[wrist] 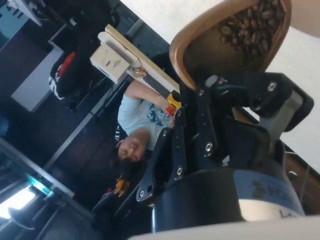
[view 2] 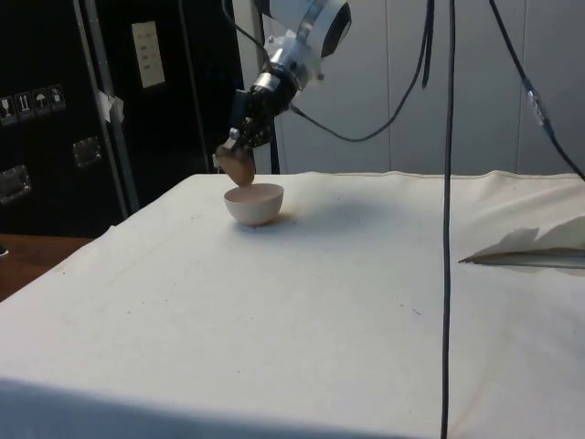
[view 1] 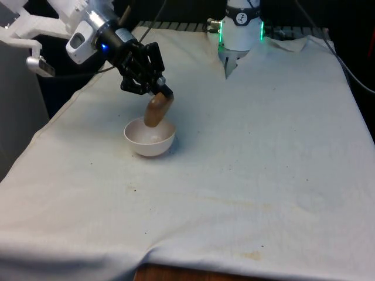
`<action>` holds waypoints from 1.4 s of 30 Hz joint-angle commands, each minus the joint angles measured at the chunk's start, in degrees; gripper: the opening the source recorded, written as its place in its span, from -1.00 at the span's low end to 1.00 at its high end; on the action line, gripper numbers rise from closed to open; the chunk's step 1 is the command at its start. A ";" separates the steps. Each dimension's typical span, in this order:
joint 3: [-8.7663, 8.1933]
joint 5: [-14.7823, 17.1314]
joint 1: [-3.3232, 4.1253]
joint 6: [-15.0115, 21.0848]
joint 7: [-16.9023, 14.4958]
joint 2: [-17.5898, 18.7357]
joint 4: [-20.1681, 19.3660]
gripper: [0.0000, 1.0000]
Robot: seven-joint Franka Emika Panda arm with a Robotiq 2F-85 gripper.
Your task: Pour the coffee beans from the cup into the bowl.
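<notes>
Wrist view: tool (wrist: 235, 107) clamped on rim of tilted brown cup (wrist: 200, 45), coffee beans (wrist: 250, 27) inside, above white bowl (view 1: 149, 139) near worktop's far edge. Probably light, rigid, slippery; rim grip suits.

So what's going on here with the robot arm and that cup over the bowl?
The gripper holds a brown cup tipped steeply over a white bowl on the cloth-covered table. The wrist view shows coffee beans gathered at the lowered rim of the cup, so the pour looks under way or about to start. I can't tell whether any beans are in the bowl. A person is visible in the wrist view.
</notes>
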 commanded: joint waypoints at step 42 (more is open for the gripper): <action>-8.37 12.61 -2.12 -22.17 2.81 6.13 4.93 -0.96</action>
